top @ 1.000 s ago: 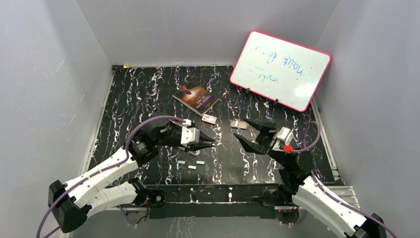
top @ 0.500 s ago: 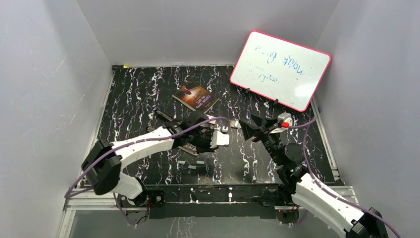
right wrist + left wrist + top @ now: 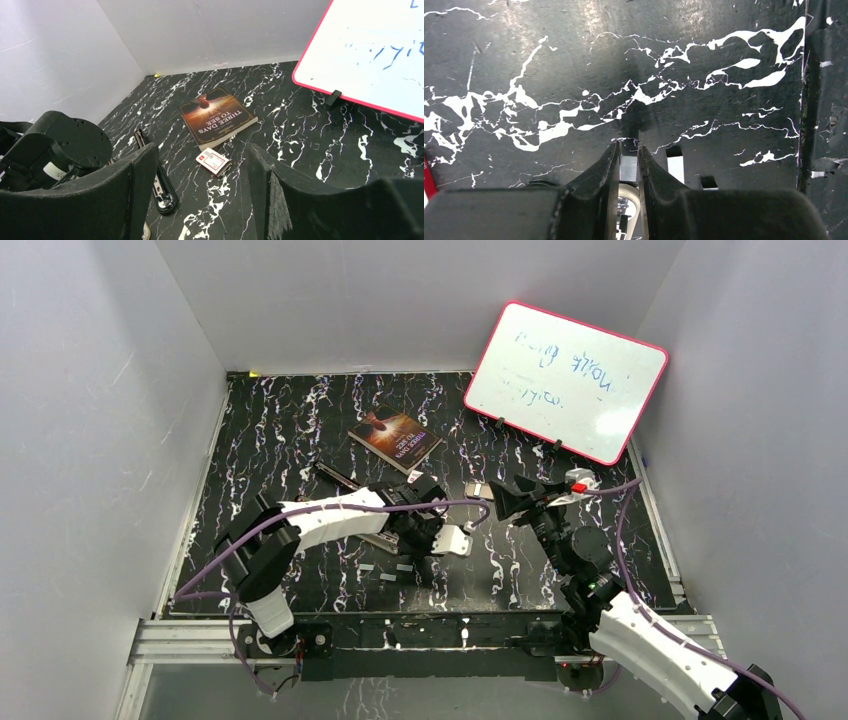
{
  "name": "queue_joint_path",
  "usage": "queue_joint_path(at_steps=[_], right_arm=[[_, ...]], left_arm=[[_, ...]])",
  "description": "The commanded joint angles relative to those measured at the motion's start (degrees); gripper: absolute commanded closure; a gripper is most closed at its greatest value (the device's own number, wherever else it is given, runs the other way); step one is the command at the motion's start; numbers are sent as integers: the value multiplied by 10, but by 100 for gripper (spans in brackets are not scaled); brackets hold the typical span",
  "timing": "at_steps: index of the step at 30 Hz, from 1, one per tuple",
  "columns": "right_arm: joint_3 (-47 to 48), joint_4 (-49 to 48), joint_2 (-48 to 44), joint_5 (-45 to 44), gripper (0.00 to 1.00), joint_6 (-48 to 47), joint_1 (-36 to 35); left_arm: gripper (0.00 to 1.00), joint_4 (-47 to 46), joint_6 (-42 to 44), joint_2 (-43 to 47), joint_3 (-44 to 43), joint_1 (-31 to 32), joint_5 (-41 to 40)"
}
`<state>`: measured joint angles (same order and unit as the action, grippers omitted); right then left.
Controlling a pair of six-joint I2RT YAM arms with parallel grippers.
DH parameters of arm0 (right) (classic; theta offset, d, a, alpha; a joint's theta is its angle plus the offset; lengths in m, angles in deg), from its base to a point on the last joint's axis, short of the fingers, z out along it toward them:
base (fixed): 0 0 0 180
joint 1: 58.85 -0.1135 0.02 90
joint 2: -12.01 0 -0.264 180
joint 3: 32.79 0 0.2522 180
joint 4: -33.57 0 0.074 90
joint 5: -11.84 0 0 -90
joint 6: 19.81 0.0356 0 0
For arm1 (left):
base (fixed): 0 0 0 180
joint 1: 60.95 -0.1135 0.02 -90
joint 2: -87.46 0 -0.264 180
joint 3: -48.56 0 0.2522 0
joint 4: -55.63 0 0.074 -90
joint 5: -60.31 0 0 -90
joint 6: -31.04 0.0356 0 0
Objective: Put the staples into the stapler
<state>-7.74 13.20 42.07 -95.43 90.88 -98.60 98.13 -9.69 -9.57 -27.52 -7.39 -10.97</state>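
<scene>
My left gripper is shut on a short silver strip of staples, low over the table. Two more strips lie just to its right. In the top view that gripper hangs at the near middle, its arm crossing the black stapler, which lies opened out flat. My right gripper is open and holds nothing; it hovers beyond the stapler's rounded end, looking at the white-and-red staple box. From above, the right gripper sits right of centre.
A book lies behind the stapler. A red-framed whiteboard leans at the back right. A small grey tray rests beside the right fingers. Grey walls close in three sides, and a metal rail runs along the near edge.
The left arm has swung right across the stapler and down over the loose strips. The right gripper has risen, tilted toward the back left, and closed somewhat.
</scene>
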Motion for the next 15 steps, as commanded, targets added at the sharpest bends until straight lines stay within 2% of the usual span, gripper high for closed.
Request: queue_joint_path(at_steps=[1, 5, 9, 15], right_arm=[[33, -4, 3, -7, 28, 7, 1], [36, 6, 2, -5, 28, 7, 1], [34, 14, -3, -7, 28, 7, 2], [34, 37, -15, -29, 28, 11, 2]], left_arm=[[99, 32, 22, -8, -27, 8, -9], [91, 37, 28, -25, -29, 13, -22], [77, 42, 33, -27, -26, 15, -24], [72, 34, 34, -17, -28, 15, -27]])
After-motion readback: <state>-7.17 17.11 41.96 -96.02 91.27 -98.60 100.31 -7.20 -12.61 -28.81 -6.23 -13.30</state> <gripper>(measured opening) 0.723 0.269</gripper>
